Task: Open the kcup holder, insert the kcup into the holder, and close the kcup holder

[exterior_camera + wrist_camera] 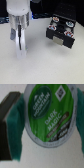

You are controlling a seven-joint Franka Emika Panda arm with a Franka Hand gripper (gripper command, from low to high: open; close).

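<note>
The kcup, a white pod with a green printed top, fills the wrist view. Teal finger pads sit against its rim on both sides, so my gripper is shut on the kcup. In the exterior view my gripper hangs low over the white table at the exterior view's left, and the kcup is hidden behind its fingers. The kcup holder, a black boxy unit, stands at the exterior view's right, well apart from the gripper. Its drawer looks shut and round pods show in slots on its top.
A white table top lies under the gripper and the holder. A dark band runs along the back of the exterior view.
</note>
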